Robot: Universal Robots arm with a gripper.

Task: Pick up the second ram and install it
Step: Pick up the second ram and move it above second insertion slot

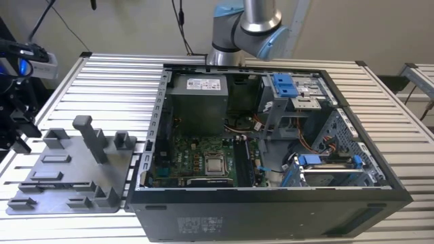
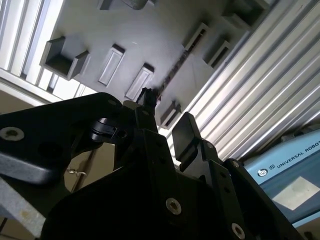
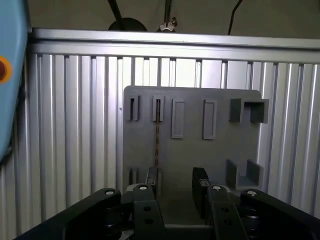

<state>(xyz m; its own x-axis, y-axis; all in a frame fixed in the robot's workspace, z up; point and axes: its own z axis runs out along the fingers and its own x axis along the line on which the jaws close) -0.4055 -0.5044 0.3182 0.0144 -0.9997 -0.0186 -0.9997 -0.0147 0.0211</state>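
Hovering over the gray holder [image 3: 190, 150], the gripper [image 3: 176, 182] faces it, fingers spread and empty; the memory stick [image 3: 157, 135] stands edge-on there, one end hidden behind a finger [image 3: 152, 181].

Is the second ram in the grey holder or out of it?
In: the second ram stands on edge in the grey holder; the gripper is open.

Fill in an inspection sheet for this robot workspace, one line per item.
surface: ribbed metal table.
job's things: memory stick standing on edge in a slot of the grey holder; open computer case beside the holder.
clutter: nothing seen.
grippers: gripper open, empty, above the holder.
cables: wires inside the case; black cables behind the table.
surroundings: black equipment at the exterior view's left; pale wall.
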